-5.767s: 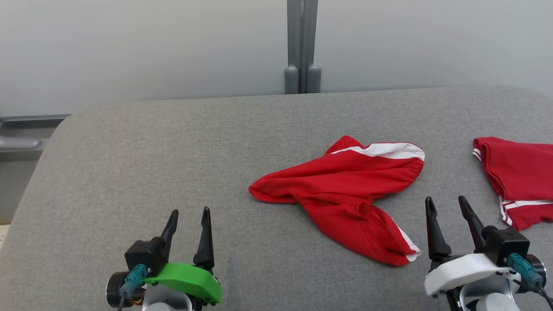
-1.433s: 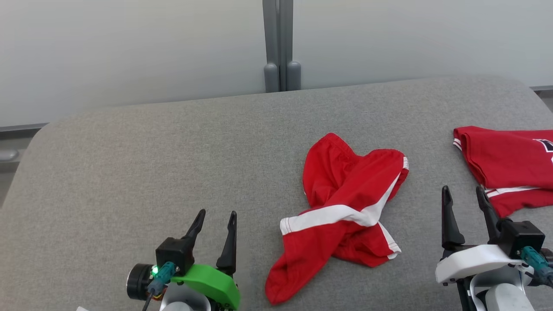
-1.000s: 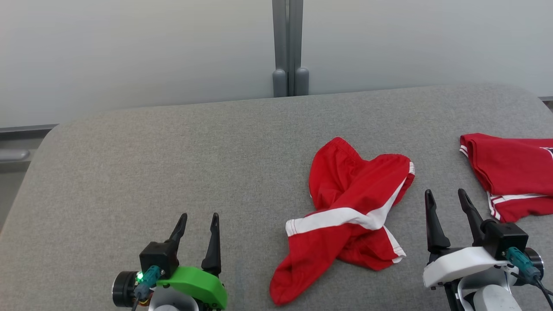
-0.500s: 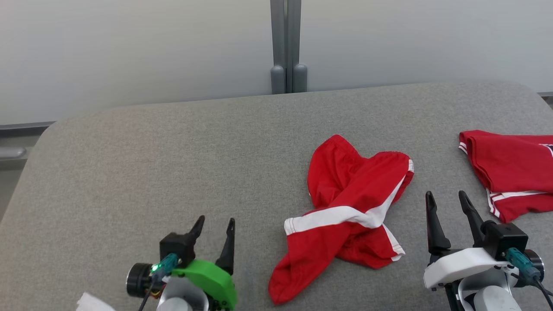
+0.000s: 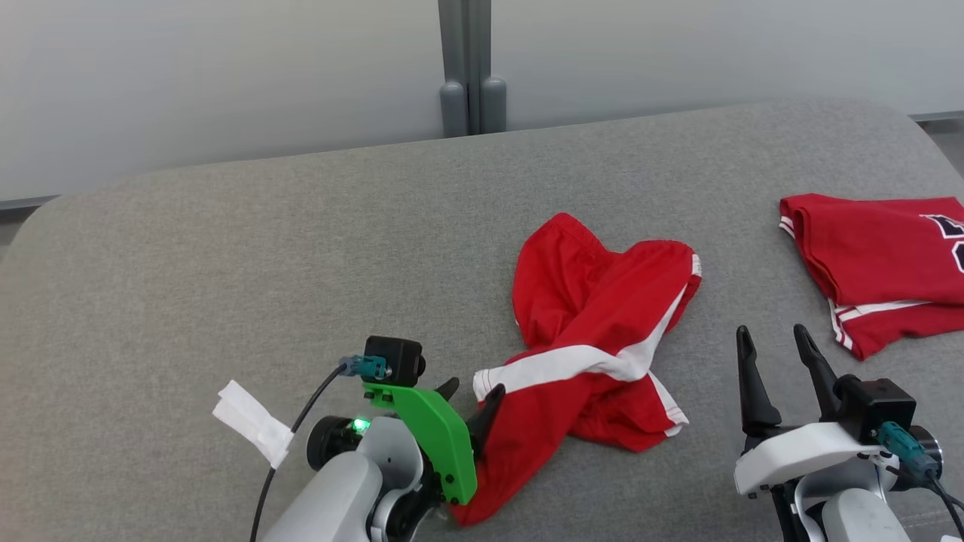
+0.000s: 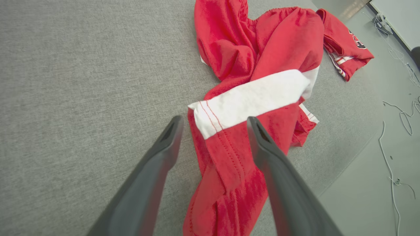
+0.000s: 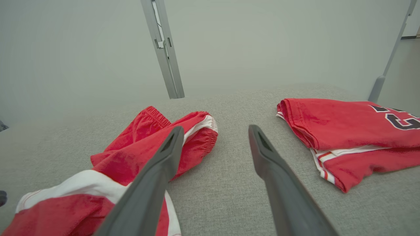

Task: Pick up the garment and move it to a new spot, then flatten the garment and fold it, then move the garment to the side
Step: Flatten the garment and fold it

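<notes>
Crumpled red shorts (image 5: 595,346) with a white side stripe lie twisted on the grey padded table (image 5: 226,263). My left gripper (image 5: 472,390) is open at their near-left hem. In the left wrist view, the left gripper (image 6: 215,123) has its fingers on either side of the white-striped hem corner (image 6: 229,108), just above the cloth. The shorts (image 7: 137,164) also lie to the left in the right wrist view. My right gripper (image 5: 772,335) stands open and empty to the right of the shorts, above bare table (image 7: 215,129).
A folded red jersey (image 5: 881,248) with dark lettering lies at the table's right end. A white tag (image 5: 252,421) hangs on the left arm's cable. A grey post (image 5: 467,68) rises behind the table. Beyond the table edge, loose cables (image 6: 393,131) lie on the floor.
My left arm has swung right and forward, and its open fingers now straddle the shorts' hem. The head camera has shifted a little. The right gripper has stayed put.
</notes>
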### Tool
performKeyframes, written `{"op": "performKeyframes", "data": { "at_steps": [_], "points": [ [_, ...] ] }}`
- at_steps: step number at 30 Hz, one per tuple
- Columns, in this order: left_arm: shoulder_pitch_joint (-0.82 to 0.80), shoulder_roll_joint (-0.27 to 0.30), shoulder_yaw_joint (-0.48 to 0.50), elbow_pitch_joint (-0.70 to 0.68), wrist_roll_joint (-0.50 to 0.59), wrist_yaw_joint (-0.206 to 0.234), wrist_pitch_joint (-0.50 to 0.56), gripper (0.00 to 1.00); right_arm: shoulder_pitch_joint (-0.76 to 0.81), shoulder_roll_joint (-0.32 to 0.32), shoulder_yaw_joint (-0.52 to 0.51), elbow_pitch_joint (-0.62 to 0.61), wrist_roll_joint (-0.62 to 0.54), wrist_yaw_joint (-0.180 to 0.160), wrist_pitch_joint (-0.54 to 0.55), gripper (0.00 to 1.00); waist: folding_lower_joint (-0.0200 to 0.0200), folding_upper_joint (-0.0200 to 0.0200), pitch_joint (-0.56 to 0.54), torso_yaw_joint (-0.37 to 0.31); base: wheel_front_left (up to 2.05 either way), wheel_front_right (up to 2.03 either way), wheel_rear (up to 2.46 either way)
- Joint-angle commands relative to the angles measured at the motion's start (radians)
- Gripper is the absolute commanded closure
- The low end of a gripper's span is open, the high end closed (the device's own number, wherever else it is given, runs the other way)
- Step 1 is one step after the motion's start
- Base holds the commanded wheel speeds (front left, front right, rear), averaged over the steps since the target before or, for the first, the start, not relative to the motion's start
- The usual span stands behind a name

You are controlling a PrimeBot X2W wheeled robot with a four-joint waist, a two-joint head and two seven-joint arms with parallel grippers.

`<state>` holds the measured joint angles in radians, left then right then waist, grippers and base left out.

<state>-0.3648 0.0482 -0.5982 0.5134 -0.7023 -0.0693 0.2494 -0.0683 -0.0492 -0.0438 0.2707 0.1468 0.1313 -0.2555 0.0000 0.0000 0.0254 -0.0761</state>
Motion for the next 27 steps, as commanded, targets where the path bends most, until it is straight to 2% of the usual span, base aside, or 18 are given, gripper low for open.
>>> {"op": "performKeyframes", "data": {
  "at_steps": [1, 9, 12, 16, 18, 19, 20, 21, 23, 24, 25, 26, 27],
  "points": [
    [-0.024, 0.005, -0.009, 0.008, -0.024, 0.008, 0.001, 0.0, -0.012, -0.003, 0.001, 0.006, 0.003, -0.001, 0.0, 0.0, 0.0, 0.0, 0.023, -0.028, 0.0, 0.0, 0.0],
    [-0.051, 0.005, -0.046, 0.067, -0.105, 0.047, -0.022, 0.0, -0.016, -0.003, -0.006, 0.018, -0.002, -0.001, -0.006, 0.0, 0.0, 0.0, 0.035, -0.066, 0.0, 0.0, 0.0],
    [-0.054, 0.005, -0.053, 0.081, -0.14, 0.052, -0.031, 0.0, -0.016, -0.003, -0.007, 0.021, -0.004, -0.001, -0.008, 0.0, 0.0, 0.0, 0.033, -0.071, 0.0, 0.0, 0.0],
    [-0.056, 0.005, -0.056, 0.077, -0.189, 0.037, -0.062, 0.0, -0.012, -0.003, -0.009, 0.022, -0.006, -0.001, -0.01, 0.0, 0.0, 0.0, 0.029, -0.073, 0.0, 0.0, 0.0],
    [-0.063, 0.004, -0.058, 0.072, -0.218, 0.046, -0.076, 0.0, -0.011, -0.003, -0.011, 0.022, -0.006, -0.001, -0.01, 0.0, 0.0, 0.0, 0.027, -0.073, 0.0, 0.0, 0.0],
    [-0.064, 0.004, -0.061, 0.071, -0.227, 0.05, -0.081, 0.04, -0.01, -0.003, -0.011, 0.021, -0.007, -0.001, -0.011, 0.0, 0.0, 0.0, 0.027, -0.073, 0.0, 0.0, 0.0],
    [-0.064, 0.004, -0.066, 0.072, -0.244, 0.054, -0.082, 0.18, -0.01, -0.002, -0.01, 0.021, -0.007, -0.001, -0.011, 0.0, 0.0, 0.0, 0.026, -0.072, 0.0, 0.0, 0.0],
    [-0.066, 0.004, -0.073, 0.076, -0.252, 0.057, -0.083, 0.49, -0.01, -0.003, -0.008, 0.02, -0.007, -0.001, -0.01, 0.0, 0.0, 0.0, 0.026, -0.073, 0.0, 0.0, 0.0],
    [-0.069, 0.005, -0.084, 0.089, -0.268, 0.063, -0.092, 0.63, -0.01, -0.003, -0.004, 0.019, -0.006, -0.001, -0.009, 0.0, 0.0, 0.0, 0.027, -0.074, 0.0, 0.0, 0.0],
    [-0.071, 0.005, -0.09, 0.096, -0.275, 0.067, -0.097, 0.74, -0.013, -0.003, -0.001, 0.018, -0.005, -0.001, -0.01, 0.0, 0.0, 0.0, 0.029, -0.075, 0.0, 0.0, 0.0],
    [-0.076, 0.005, -0.093, 0.102, -0.28, 0.071, -0.107, 0.81, -0.016, -0.003, 0.001, 0.018, -0.006, -0.001, -0.01, 0.0, 0.0, 0.0, 0.032, -0.076, 0.0, 0.0, 0.0],
    [-0.084, 0.005, -0.093, 0.109, -0.285, 0.079, -0.122, 1.0, -0.022, -0.003, 0.003, 0.018, -0.009, -0.001, -0.01, 0.0, 0.0, 0.0, 0.038, -0.077, 0.0, 0.0, 0.0],
    [-0.089, 0.005, -0.096, 0.116, -0.292, 0.082, -0.136, 1.0, -0.029, -0.003, 0.004, 0.017, -0.01, -0.001, -0.01, 0.0, 0.0, 0.0, 0.044, -0.078, 0.0, 0.0, 0.0]
  ]
}}
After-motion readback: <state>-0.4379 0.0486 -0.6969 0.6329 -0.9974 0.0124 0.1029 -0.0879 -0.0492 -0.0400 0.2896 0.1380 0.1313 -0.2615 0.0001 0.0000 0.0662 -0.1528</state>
